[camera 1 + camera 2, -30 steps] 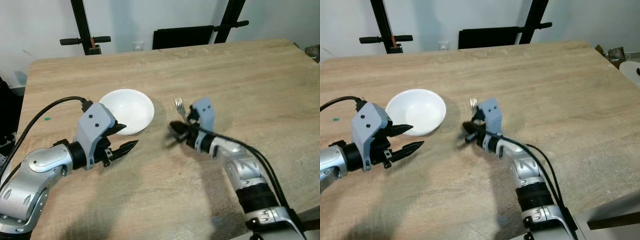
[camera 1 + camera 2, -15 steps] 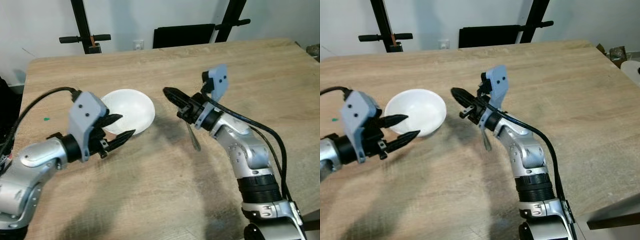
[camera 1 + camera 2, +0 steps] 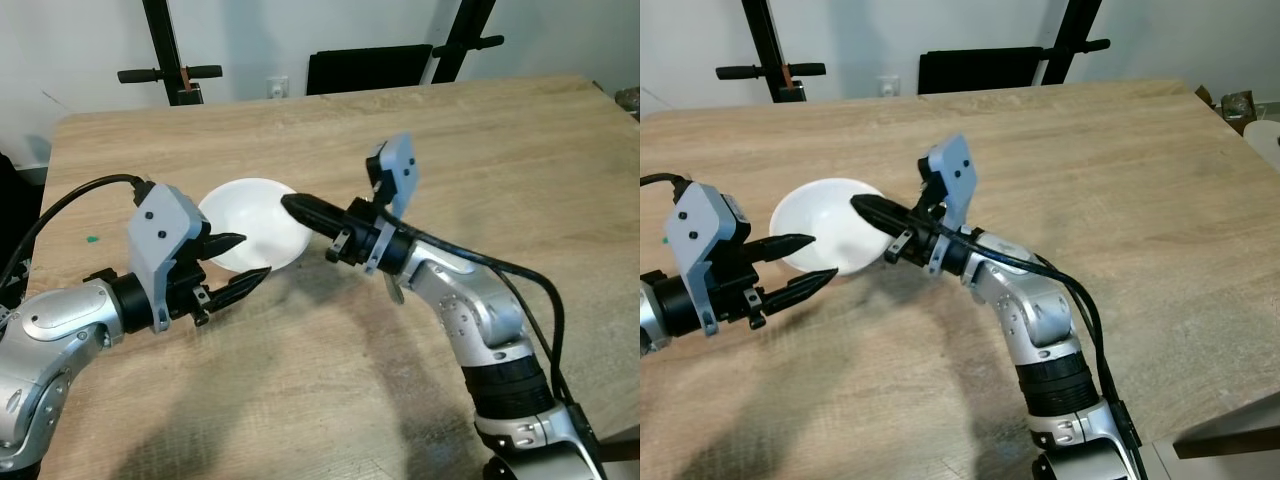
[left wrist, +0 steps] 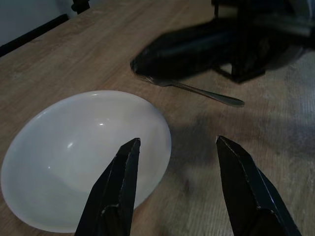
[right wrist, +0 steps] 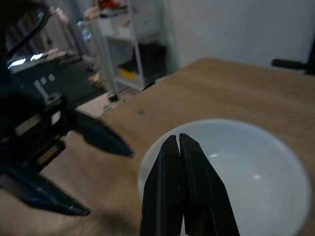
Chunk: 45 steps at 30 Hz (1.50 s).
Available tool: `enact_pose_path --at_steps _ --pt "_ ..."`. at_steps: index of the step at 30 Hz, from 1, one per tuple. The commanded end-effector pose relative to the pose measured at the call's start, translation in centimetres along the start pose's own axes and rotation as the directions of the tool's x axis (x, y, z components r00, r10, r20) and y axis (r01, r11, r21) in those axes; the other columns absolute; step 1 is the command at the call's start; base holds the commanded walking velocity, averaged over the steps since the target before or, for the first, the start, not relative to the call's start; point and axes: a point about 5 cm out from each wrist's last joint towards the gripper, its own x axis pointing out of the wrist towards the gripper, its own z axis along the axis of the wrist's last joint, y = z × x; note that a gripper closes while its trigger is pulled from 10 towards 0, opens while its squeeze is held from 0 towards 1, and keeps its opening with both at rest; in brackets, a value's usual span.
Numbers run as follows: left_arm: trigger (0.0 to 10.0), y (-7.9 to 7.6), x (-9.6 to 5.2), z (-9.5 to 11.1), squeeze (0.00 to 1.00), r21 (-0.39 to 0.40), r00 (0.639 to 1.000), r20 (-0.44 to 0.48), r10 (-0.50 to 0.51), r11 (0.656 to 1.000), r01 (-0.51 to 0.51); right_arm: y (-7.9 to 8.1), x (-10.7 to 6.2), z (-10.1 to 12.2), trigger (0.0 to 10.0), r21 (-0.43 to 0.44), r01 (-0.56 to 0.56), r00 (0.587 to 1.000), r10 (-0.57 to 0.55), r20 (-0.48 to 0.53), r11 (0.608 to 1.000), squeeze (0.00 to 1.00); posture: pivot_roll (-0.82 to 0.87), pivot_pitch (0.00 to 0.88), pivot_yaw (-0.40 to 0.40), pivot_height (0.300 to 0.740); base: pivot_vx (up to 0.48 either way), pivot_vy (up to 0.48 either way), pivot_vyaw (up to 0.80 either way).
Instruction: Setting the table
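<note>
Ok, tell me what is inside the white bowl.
The white bowl looks empty: its visible inside is bare. From the head views, the shut right end effector hangs over its near right rim and hides a small patch. The fork lies outside, on the table.

Light: bright and even in the eye views, dimmer in the wrist views.
Shadows: soft dark patches on the table (image 3: 330,390) under both arms.
Glare: small highlights inside the bowl (image 4: 83,152).
Blur: right wrist view's background is soft.

Fork (image 4: 197,90) — tines hidden behind the blurred right gripper (image 4: 147,61)
</note>
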Motion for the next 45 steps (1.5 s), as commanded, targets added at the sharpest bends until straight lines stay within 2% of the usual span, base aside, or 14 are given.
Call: enact_pose_path --at_steps 1,2,4,7,11,12,20,32,34,37,38,39,40,45 --pt "10.0 -0.4 0.1 -0.1 0.00 -0.003 1.000 -0.009 -0.023 1.000 0.023 0.4 -0.2 -1.2 10.0 0.001 -0.018 0.998 0.018 -0.059 1.000 0.00 -0.08 0.111 0.001 0.740 0.000 0.000 0.00" --pt "10.0 -0.1 0.3 0.0 0.00 0.000 1.000 -0.004 -0.011 1.000 0.011 0.6 -0.3 -2.7 10.0 -0.019 -0.024 0.990 0.021 -0.142 1.000 0.00 -0.08 0.111 0.001 0.740 0.000 0.000 0.00" --pt "10.0 -0.1 0.3 0.1 0.00 0.002 1.000 -0.003 -0.009 1.000 0.009 0.6 -0.4 -3.3 10.0 -0.035 -0.014 0.986 0.008 -0.167 0.999 0.00 -0.08 0.111 0.001 0.740 0.000 0.000 0.00" --pt "10.0 -0.1 0.3 0.1 0.00 0.001 1.000 -0.003 -0.010 1.000 0.010 0.5 -0.5 -3.2 10.0 -0.037 0.005 0.987 -0.011 -0.157 0.999 0.00 -0.08 0.112 0.002 0.740 0.000 0.000 0.00" --pt "10.0 -0.2 0.3 0.0 0.00 0.001 1.000 -0.006 -0.013 1.000 0.013 -0.7 -0.9 -2.6 10.0 -0.063 0.090 0.987 -0.097 -0.125 0.994 0.00 -0.08 0.112 0.002 0.740 0.000 0.000 0.00" --pt "10.0 -0.2 0.3 0.0 0.00 0.002 1.000 -0.008 -0.014 1.000 0.014 -1.8 -1.4 -2.0 10.0 -0.070 0.155 0.982 -0.162 -0.100 0.985 1.00 -0.08 0.111 0.005 0.740 0.000 0.000 0.00" --pt "10.0 -0.2 0.4 -0.1 0.00 0.003 1.000 -0.012 -0.019 1.000 0.019 -3.0 -2.5 -1.1 10.0 -0.099 0.214 0.972 -0.222 -0.075 0.972 1.00 -0.09 0.111 0.009 0.740 0.000 0.000 0.00" --pt "10.0 -0.3 0.4 -0.1 0.00 0.002 1.000 -0.013 -0.016 1.000 0.016 -3.4 -2.7 -1.3 10.0 -0.088 0.234 0.968 -0.240 -0.072 0.968 1.00 -0.08 0.105 0.009 0.740 0.000 0.000 0.00" --pt "10.0 -0.3 0.4 -0.2 0.00 0.002 1.000 -0.014 -0.015 1.000 0.015 -3.7 -3.2 -1.8 10.0 -0.092 0.255 0.960 -0.263 -0.091 0.963 1.00 -0.08 0.104 0.008 0.740 0.000 0.000 0.00" --pt "10.0 -0.3 0.4 -0.2 0.00 0.001 1.000 -0.016 -0.015 1.000 0.015 -4.8 -4.8 -3.1 10.0 -0.119 0.342 0.921 -0.357 -0.153 0.932 1.00 -0.09 0.104 0.008 0.740 0.000 0.000 0.00" --pt "10.0 -0.3 0.4 -0.2 0.00 0.001 1.000 -0.016 -0.015 1.000 0.015 -4.8 -4.8 -3.1 10.0 -0.119 0.342 0.921 -0.357 -0.153 0.932 1.00 -0.09 0.104 0.008 0.740 0.000 0.000 0.00" --pt "10.0 -0.3 0.4 -0.3 0.00 0.000 1.000 -0.017 -0.016 1.000 0.016 -5.3 -5.8 -3.5 10.0 -0.138 0.384 0.898 -0.404 -0.177 0.913 0.89 -0.09 0.104 0.009 0.740 0.000 0.000 0.00" --pt "10.0 -0.3 0.5 -0.3 0.00 0.000 1.000 -0.018 -0.016 1.000 0.016 -5.5 -6.2 -3.7 10.0 -0.149 0.396 0.888 -0.419 -0.188 0.906 0.00 -0.09 0.103 0.010 0.740 0.000 0.000 0.00" --pt "10.0 -0.3 0.6 -0.4 0.00 -0.002 1.000 -0.018 -0.018 1.000 0.018 -5.9 -7.4 -4.0 10.0 -0.154 0.435 0.864 -0.459 -0.205 0.887 0.00 -0.09 0.103 0.012 0.740 0.000 0.000 0.00"
